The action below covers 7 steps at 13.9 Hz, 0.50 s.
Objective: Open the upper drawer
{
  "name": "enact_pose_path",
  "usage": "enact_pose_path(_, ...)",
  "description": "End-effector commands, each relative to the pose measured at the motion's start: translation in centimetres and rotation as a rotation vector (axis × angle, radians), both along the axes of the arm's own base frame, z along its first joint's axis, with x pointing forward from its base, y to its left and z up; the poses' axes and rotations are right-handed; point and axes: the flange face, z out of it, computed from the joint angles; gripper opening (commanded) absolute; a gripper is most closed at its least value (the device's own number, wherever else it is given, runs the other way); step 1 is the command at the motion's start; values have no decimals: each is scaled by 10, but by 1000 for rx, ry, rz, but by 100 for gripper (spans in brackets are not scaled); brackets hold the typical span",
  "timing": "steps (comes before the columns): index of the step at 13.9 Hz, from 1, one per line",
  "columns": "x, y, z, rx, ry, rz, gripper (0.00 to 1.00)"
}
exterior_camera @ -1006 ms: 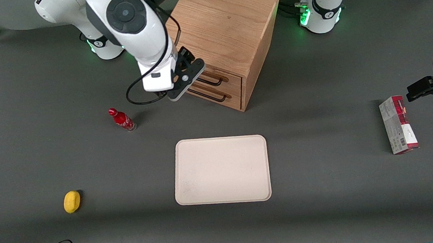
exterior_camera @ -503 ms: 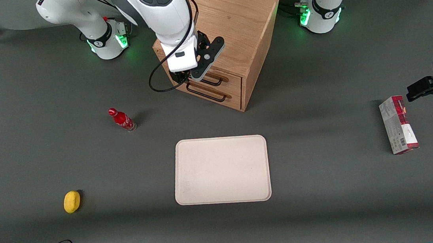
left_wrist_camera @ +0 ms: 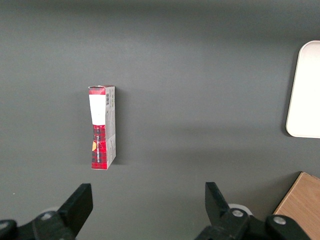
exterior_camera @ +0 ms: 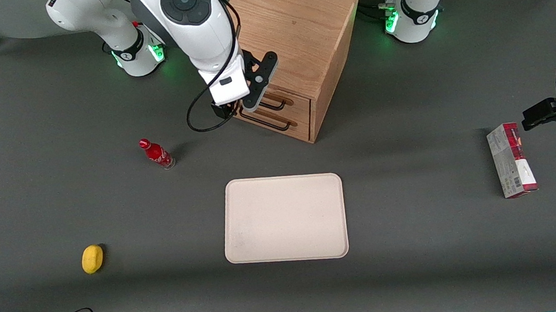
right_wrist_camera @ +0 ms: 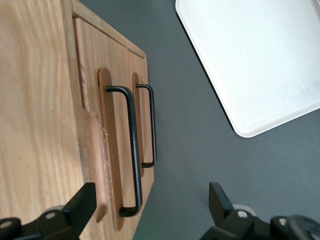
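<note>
Right wrist view shows the gripper [right_wrist_camera: 150, 207] fingers [right_wrist_camera: 82, 202] spread wide, still well above the upper drawer [right_wrist_camera: 107, 145] handle [right_wrist_camera: 132, 150].

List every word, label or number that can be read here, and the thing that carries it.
None reads clearly.
Red bottle: white script, too small.
Red and white carton: print and barcode, blurred.
Upper drawer, with the pincer before it: no text.
</note>
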Motion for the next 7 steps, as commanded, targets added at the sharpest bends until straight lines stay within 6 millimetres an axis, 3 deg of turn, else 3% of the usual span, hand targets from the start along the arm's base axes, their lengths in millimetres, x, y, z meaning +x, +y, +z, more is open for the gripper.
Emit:
enact_pose_path(1, 4, -16, 0, 68, 34, 25, 100)
enact_pose_path(7, 4, -21, -21, 86, 42, 6, 100)
